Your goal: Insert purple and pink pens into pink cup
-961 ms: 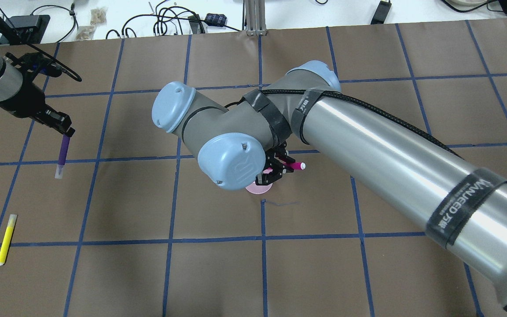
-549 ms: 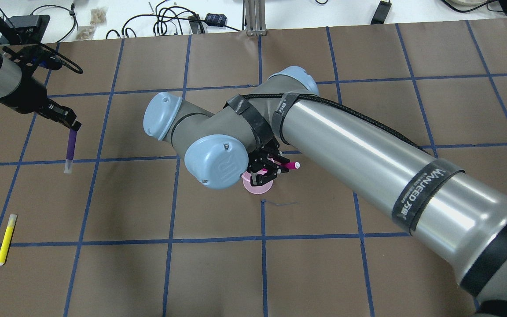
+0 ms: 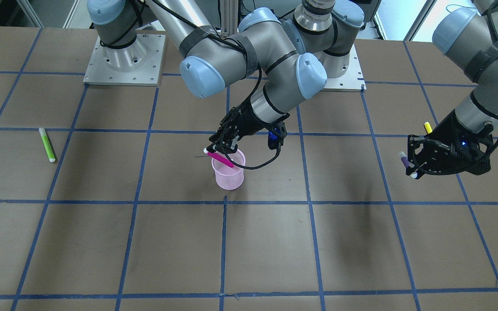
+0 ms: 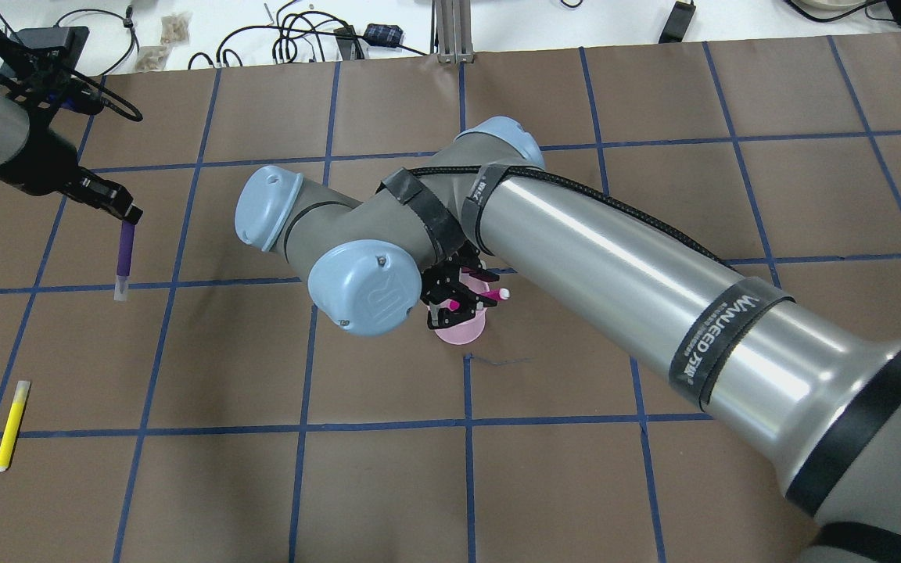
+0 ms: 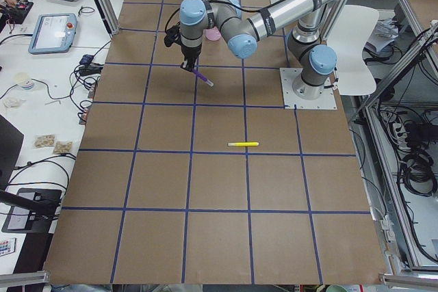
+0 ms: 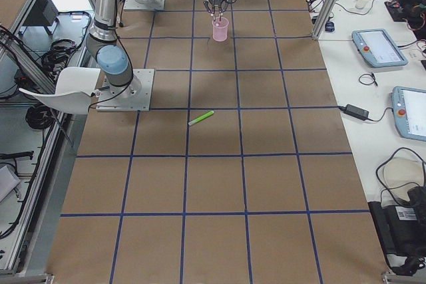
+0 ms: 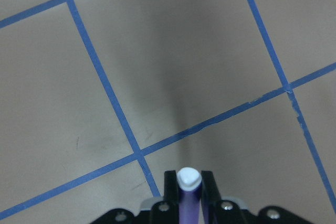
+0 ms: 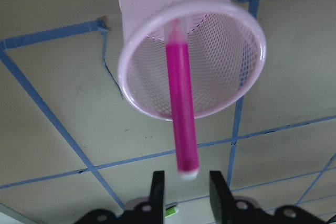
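As the pink pen (image 8: 181, 98) slants into the cup (image 8: 157, 9), the right gripper (image 8: 185, 195) hangs just above it, fingers spread and clear of the barrel, gripping nothing. The pen's lower end is inside the mesh, while its white-tipped upper end sticks out past the rim. The barrel is blurred in the wrist view, so whether it is settled cannot be told.

Well off to the left in the overhead view, the left gripper (image 4: 130, 219) is clamped on the top of the purple pen (image 4: 125, 252). That pen hangs pale end down above the table (image 4: 388, 485), well apart from the cup.

To finish this step well, the right arm should lift straight up, so that no finger catches the leaning pen or nudges the light cup; a sideways exit risks tipping both. The purple pen then needs carrying across, holding upright over the open part of the mouth, away from the pink pen, and releasing low. A yellow pen (image 4: 11, 426) lies at near left.
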`<state>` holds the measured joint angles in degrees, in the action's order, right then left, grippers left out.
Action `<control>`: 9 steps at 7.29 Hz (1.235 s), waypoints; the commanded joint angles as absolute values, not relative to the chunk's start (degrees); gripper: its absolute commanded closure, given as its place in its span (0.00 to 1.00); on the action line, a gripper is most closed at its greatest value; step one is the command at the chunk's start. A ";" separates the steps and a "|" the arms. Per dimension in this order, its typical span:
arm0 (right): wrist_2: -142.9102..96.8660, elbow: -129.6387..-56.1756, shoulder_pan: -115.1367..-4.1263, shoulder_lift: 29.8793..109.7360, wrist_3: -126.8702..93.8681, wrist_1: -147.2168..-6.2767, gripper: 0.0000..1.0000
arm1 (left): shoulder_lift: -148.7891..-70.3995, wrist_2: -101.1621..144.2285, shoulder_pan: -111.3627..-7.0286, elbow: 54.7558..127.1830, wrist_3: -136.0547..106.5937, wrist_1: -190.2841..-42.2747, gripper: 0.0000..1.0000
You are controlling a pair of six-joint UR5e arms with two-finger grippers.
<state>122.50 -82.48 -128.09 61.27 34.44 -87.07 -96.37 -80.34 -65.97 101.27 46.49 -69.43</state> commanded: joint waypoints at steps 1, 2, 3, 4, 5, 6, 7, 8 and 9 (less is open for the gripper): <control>122.52 -82.09 -128.06 61.26 34.45 -87.19 0.00 | -94.66 -78.49 -66.01 101.34 46.49 -69.43 1.00; 122.61 -81.92 -126.58 62.56 34.45 -86.93 0.00 | -94.40 -78.40 -66.01 101.34 46.49 -69.43 1.00; 122.09 -82.44 -123.69 64.67 32.10 -89.19 0.00 | -93.61 -77.44 -66.61 101.34 44.67 -69.52 1.00; 117.82 -82.96 -118.18 66.78 23.12 -89.56 0.00 | -92.91 -75.00 -69.14 101.34 40.65 -69.43 1.00; 108.55 -83.32 -112.21 70.89 18.50 -89.65 0.00 | -91.94 -74.97 -73.69 101.42 34.34 -68.91 1.00; 104.46 -84.36 -107.28 74.67 15.76 -90.08 0.00 | -90.54 -74.97 -78.70 101.51 28.45 -67.95 1.00; 99.80 -85.68 -101.75 77.67 11.73 -90.09 0.00 | -89.83 -74.97 -83.01 101.43 21.95 -63.33 1.00; 96.62 -86.39 -96.64 79.78 8.56 -90.17 0.00 | -89.04 -74.97 -86.28 101.86 16.58 -61.98 1.00; 93.37 -86.92 -93.63 81.54 4.35 -89.83 0.00 | -88.60 -74.97 -89.35 102.13 12.35 -61.35 1.00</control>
